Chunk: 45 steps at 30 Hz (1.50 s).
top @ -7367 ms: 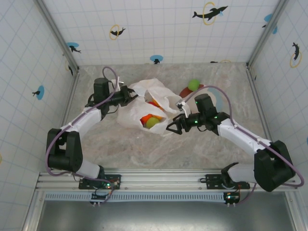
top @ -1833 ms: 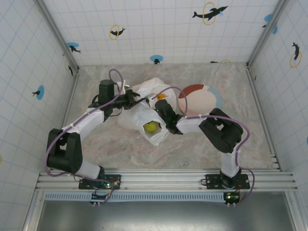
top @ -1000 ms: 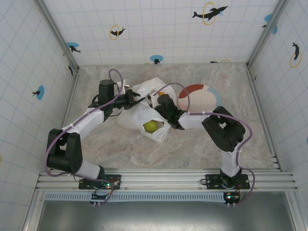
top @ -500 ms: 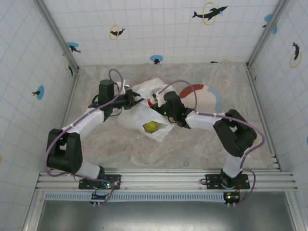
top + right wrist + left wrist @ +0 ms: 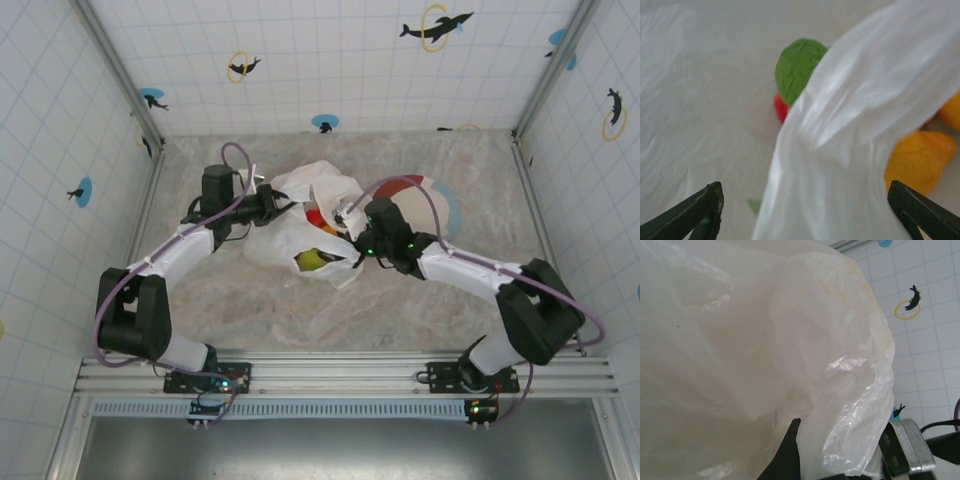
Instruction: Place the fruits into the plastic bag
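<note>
With the fruits [image 5: 797, 70] lying inside the plastic bag [image 5: 285, 238] on the table [image 5: 250, 300], you look to be finishing the last drop: left hand [image 5: 840, 455] pinched tight on the bag's rim, right hand [image 5: 807, 215] spread wide over a loose fold (gripping nothing), so next lift it clear without snagging film.

Our left gripper [image 5: 274, 200] pinched closed on bag [image 5: 275, 240], arm stretched forward. Right gripper [image 5: 347, 226] jaws wide apart, arm reaching left.
</note>
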Tool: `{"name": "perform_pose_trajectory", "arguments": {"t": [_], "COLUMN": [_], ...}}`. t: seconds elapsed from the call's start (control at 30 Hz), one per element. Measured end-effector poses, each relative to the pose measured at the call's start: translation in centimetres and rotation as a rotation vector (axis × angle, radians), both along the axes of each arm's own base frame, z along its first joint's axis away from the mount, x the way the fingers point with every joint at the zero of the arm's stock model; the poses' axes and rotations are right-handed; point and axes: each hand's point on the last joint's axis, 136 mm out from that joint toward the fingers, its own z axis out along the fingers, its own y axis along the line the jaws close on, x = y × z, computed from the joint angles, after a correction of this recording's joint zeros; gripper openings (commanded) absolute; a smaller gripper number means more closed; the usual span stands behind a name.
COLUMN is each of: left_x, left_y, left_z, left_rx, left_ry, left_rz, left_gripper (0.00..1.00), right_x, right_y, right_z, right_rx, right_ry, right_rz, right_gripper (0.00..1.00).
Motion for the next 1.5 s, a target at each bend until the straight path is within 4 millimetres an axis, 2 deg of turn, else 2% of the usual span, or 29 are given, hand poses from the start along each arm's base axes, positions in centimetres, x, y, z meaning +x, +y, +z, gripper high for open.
{"name": "perform_pose_trajectory", "arguments": {"t": [0.17, 0.27, 0.63, 1.0, 1.13, 1.37, 1.5], "left_x": [0.0, 0.2, 0.2, 0.3, 0.3, 0.4, 0.4], "left_y": [0.1, 0.2, 0.3, 0.4, 0.5, 0.5, 0.5], "left_z": [0.0, 0.0, 0.0, -0.1, -0.1, -0.1, -0.1], "left_rx": [-0.001, 0.0, 0.001, 0.001, 0.001, 0.002, 0.002], "left_ry": [0.002, 0.002, 0.002, 0.003, 0.003, 0.003, 0.003], "left_rz": [0.003, 0.008, 0.011, 0.015, 0.017, 0.018, 0.018], "left_gripper": [0.0, 0.0, 0.0, 0.0, 0.0, 0.0, 0.0], "right_x": [-1.8, -2.8, -5.4, -7.5, -8.4, -11.4, -12.8], "right_y": [-2.7, -3.6, -4.7, -7.2, -7.0, -4.5, -3.7], "right_z": [0.6, 1.3, 2.3, 2.6, 2.5, -0.7, -1.5], "right_rx": [-0.026, -0.026, -0.011, -0.051, -0.018, -0.058, -0.078], "right_ry": [-0.019, -0.036, -0.039, -0.023, 0.008, 0.119, 0.147], "right_rz": [0.024, 0.045, 0.146, 0.16, 0.182, 0.299, 0.343], "right_gripper": [0.8, 0.78, 0.77, 0.86, 0.86, 0.86, 0.86]}}
